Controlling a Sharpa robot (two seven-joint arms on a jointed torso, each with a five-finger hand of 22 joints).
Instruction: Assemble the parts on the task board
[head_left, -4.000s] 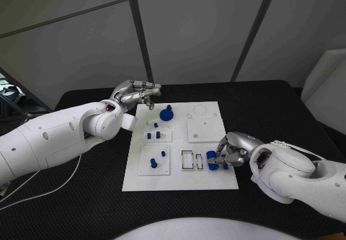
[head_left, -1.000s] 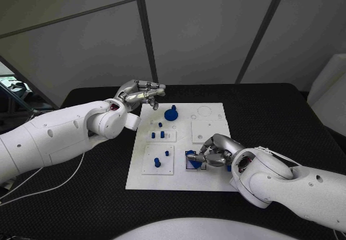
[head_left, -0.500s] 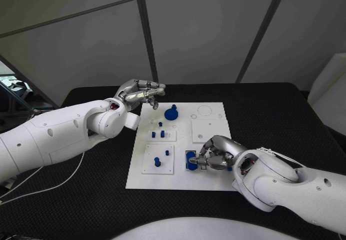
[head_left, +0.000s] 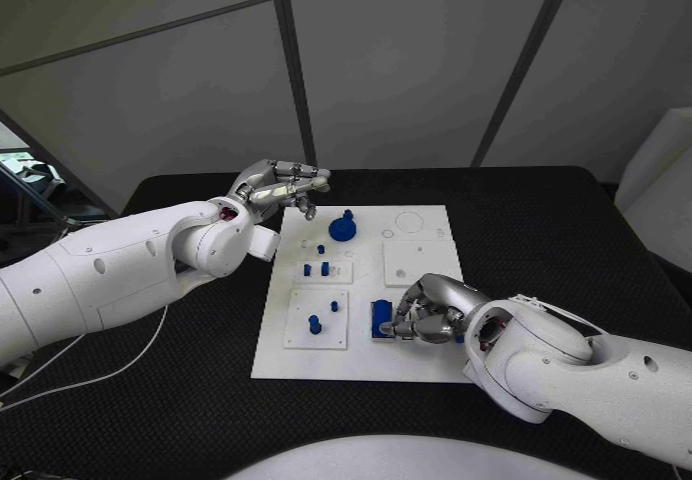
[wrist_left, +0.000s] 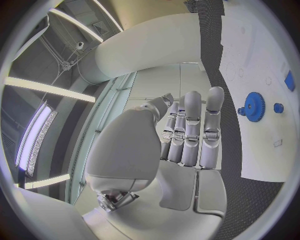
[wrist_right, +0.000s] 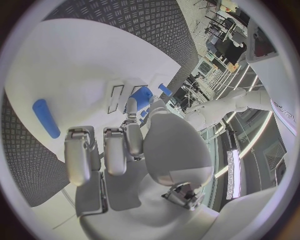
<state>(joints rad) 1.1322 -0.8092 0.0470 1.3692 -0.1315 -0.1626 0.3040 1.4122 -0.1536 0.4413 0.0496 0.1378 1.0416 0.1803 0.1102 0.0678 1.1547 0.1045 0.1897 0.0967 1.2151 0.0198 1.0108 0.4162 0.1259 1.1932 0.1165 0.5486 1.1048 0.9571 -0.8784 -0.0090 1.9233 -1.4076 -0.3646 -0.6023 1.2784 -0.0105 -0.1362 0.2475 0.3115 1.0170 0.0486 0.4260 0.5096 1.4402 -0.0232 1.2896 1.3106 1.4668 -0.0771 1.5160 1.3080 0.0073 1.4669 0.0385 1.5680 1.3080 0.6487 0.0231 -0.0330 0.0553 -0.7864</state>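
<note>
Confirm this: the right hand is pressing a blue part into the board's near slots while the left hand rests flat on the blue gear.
Not quite. The left hand is not on the blue gear; in the head view it hangs by the task board's far left corner, holding nothing. The right hand is indeed at a blue part by the near slots.

The left hand (wrist_left: 187, 135) holds nothing, fingers straight and side by side. A blue gear (wrist_left: 254, 106) stands on the white board (wrist_left: 262, 65) beside it.
</note>
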